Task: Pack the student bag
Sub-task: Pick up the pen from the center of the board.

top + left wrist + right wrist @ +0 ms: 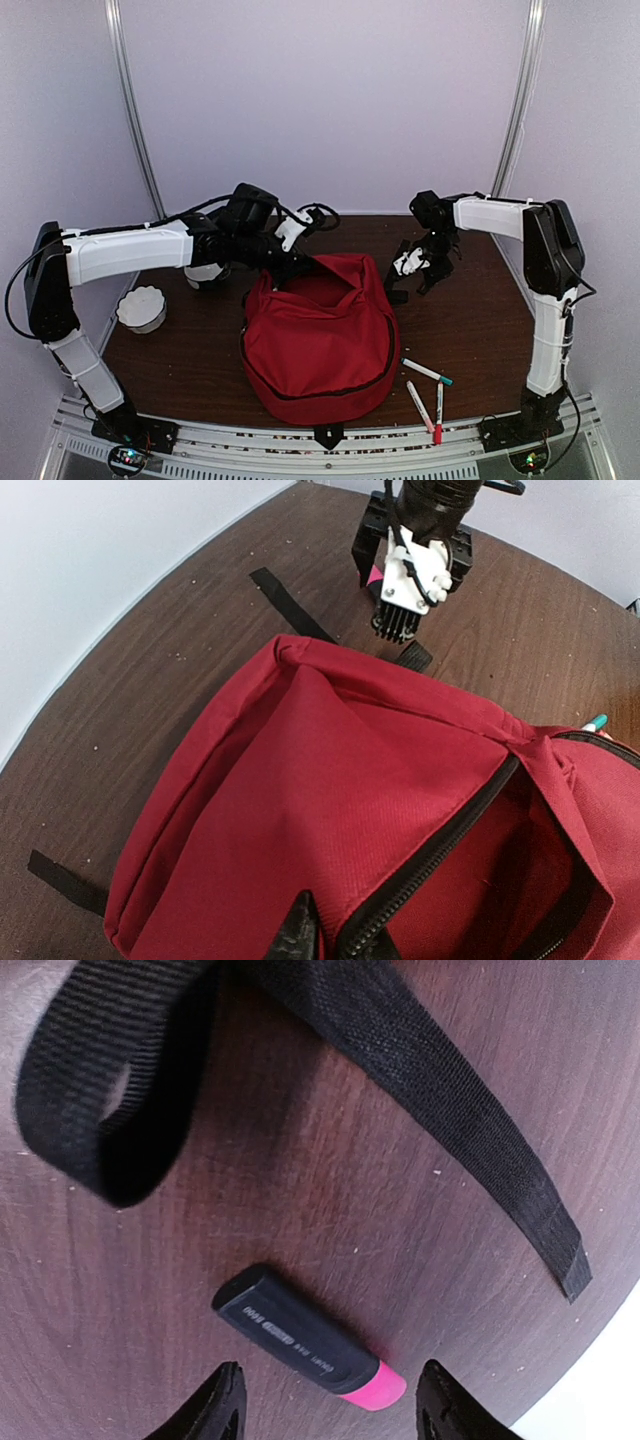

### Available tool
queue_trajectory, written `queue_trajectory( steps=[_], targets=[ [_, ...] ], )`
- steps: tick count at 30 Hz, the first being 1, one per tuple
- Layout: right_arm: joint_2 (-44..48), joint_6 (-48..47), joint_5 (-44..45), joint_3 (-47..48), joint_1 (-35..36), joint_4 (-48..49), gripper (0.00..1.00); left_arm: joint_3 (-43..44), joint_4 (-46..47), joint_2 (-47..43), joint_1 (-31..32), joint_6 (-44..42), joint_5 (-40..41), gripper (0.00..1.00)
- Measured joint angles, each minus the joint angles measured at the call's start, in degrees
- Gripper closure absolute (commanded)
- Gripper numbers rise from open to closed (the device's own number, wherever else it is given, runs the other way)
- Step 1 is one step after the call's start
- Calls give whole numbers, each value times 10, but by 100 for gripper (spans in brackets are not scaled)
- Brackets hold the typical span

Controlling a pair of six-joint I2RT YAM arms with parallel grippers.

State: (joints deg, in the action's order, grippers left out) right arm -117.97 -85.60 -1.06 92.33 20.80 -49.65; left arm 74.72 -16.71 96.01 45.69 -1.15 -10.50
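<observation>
Packing looks barely begun: the bag lies in the middle of the surface, its zip edge pinched by the nearly shut left jaws, while the right jaws hang open astride a highlighter just far-right of it, and three markers wait near right.

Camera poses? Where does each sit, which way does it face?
Top external: above and behind the bases, looking down over the table; both arms show.
Left wrist: on the left arm, looks down into the student bag; left end effector clamps its zipper rim.
Right wrist: on the right arm, facing down at a highlighter inside the open right end effector.
Shared: top and left wrist both show student bag and right end effector.
</observation>
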Motion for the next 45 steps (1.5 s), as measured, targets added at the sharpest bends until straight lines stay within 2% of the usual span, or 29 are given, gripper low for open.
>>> queue_trajectory(
  steps=[14,22,30,34,40,45],
  targets=[
    [-120,16,44,133,-15,-113,48,4,-10,0,3,0,-1,88],
    [-132,55,90,132,-22,-156,60,8,-13,0,6,-1,-1,88],
    [-73,106,99,30,-23,-114,75,8,-14,0,9,-1,-1,88],
    [-44,157,90,-13,-23,-89,78,8,-14,0,9,-1,-2,88],
    [16,235,19,-70,-28,-75,81,9,-14,0,9,-1,-2,88],
    [123,288,-79,-77,-25,-89,81,9,-14,2,9,-1,-3,88]
  ],
)
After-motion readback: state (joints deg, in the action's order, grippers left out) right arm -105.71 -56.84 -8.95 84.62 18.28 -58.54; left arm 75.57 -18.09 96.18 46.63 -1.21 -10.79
